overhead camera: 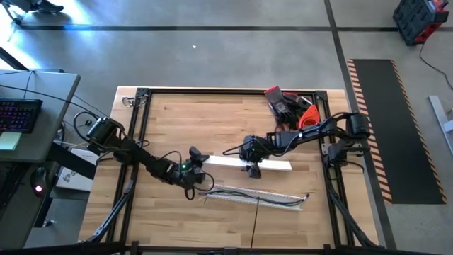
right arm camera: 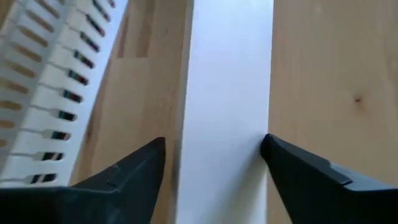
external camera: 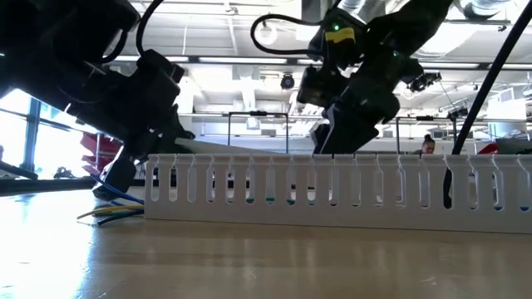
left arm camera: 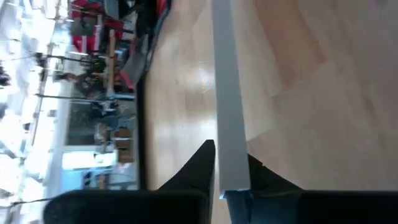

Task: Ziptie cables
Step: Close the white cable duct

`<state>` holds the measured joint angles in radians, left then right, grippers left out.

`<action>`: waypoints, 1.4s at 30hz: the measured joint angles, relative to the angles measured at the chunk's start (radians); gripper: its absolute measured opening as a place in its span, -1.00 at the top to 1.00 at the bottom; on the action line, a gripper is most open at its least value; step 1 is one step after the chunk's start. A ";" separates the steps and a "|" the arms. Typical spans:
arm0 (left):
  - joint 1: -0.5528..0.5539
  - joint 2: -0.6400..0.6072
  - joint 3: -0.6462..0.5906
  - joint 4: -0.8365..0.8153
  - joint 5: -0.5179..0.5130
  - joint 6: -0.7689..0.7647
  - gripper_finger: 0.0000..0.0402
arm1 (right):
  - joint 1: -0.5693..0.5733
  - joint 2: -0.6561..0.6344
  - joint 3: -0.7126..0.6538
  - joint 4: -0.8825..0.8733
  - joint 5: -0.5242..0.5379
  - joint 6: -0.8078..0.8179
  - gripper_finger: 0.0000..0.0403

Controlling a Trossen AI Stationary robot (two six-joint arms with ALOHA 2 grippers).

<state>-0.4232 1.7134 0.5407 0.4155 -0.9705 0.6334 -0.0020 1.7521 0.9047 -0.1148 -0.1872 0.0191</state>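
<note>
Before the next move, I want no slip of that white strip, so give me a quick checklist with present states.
1. Left tool shut on one end of the flat white strip: ok, the strip's end sits pinched between its fingers in the left wrist view.
2. Right tool around the strip: ok, fingers either side, but open, with a small gap showing.
3. Strip lying flat on the table: cannot tell.
4. Slotted channel clear of both tools: ok, it lies nearer the table's front edge.
5. Cables inside the channel: ok, coloured ends stick out of one end.
6. Tool heap out of the way: ok, at the far corner.
</note>
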 joint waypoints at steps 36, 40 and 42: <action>0.264 -0.289 -0.171 0.273 0.497 -0.632 0.13 | 0.200 0.098 -0.003 -0.008 0.774 -0.128 0.77; 0.268 -0.231 -0.172 0.308 0.517 -0.633 0.13 | 0.188 0.087 -0.004 0.012 0.614 -0.114 0.51; 0.267 -0.208 -0.171 0.333 0.518 -0.632 0.13 | 0.172 0.079 -0.005 0.007 0.541 -0.106 0.35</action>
<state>-0.1562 1.5052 0.3698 0.7485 -0.4522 0.0010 0.1704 1.8307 0.8994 -0.1082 0.3537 -0.0865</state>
